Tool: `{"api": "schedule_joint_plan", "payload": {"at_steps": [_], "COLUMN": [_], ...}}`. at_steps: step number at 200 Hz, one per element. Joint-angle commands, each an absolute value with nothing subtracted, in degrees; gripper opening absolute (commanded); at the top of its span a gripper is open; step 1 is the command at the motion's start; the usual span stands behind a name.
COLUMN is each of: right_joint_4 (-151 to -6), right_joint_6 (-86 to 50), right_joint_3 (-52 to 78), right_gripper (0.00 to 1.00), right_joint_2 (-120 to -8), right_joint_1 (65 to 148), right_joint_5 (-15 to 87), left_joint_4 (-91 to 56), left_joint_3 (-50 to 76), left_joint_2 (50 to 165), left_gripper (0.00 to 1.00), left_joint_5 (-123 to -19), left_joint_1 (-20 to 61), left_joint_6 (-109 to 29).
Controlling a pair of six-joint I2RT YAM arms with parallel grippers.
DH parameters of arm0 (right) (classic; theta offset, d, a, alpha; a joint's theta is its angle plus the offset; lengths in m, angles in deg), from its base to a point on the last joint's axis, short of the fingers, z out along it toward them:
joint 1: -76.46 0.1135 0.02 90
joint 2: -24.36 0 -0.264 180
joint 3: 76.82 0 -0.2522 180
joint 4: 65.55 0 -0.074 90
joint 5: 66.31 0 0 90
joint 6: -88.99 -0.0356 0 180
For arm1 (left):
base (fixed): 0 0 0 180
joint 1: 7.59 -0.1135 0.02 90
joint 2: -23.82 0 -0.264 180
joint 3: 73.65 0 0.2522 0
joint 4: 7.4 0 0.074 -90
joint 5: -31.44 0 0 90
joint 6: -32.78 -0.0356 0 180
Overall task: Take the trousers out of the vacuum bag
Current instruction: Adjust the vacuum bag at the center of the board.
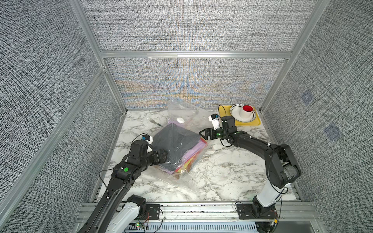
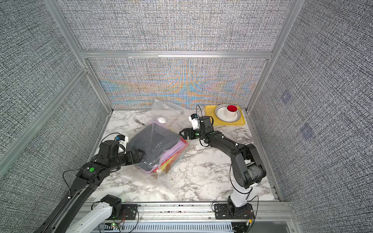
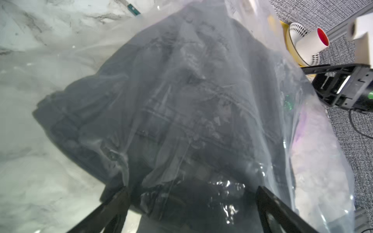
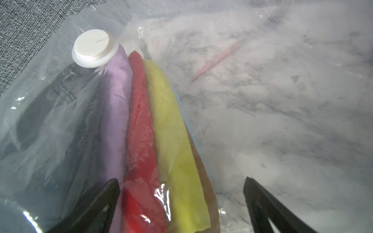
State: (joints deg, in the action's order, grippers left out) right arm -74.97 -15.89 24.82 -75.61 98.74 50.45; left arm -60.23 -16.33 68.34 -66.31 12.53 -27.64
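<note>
Left gripper (image 3: 189, 193) jaws spread, nothing held, above vacuum bag (image 1: 182, 110) | right gripper (image 4: 181, 181) spread too | trousers (image 1: 177, 145) stacked inside, mid-table | risk: I pinch slick plastic with cloth, drag everything.

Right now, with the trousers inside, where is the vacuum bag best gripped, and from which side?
Likely the vacuum bag's empty end beyond the valve: it stands crinkled off the table, clear of the trousers; the right gripper's open jaws could pinch it from the right.
</note>
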Motion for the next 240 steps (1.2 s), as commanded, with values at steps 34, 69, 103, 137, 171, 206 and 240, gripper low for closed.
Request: {"api": "schedule_joint_plan", "payload": {"at_steps": [34,69,103,137,171,206,240], "right_joint_4": [-72.4,-72.6,-73.2,-73.3,-72.2,-70.4,-66.9], "right_joint_6": [-15.5,-15.3,-15.0,-16.3,-20.0,-24.4,-28.4], "right_joint_3": [27.4,29.7,31.7,33.1,32.2,28.4,26.2], "right_gripper": [0.88,0.61,0.33,0.19,0.13,0.06,0.02], "right_joint_2": [-76.7,-76.3,-75.1,-73.2,-72.0,-73.8,-75.9], "right_joint_1": [100.9,102.9,105.6,109.9,116.9,124.6,128.3], "right_joint_5": [58.2,59.2,60.1,58.7,56.3,53.8,53.1], "left_joint_4": [-58.2,-55.5,-54.5,-53.8,-54.4,-53.4,-50.8], "left_joint_3": [-19.1,-19.6,-19.3,-15.8,-8.4,-0.3,7.6], "left_joint_2": [69.5,71.2,73.6,76.9,81.6,90.8,100.7], "left_gripper": [0.76,0.45,0.14,0.00,0.00,0.00,0.00], "left_joint_5": [-67.1,-66.2,-63.6,-58.4,-48.6,-47.3,-51.9], "left_joint_1": [12.7,12.7,12.7,12.7,11.8,7.1,0.6], "left_joint_6": [-23.7,-22.9,-23.4,-25.4,-31.2,-35.3,-37.2]}}
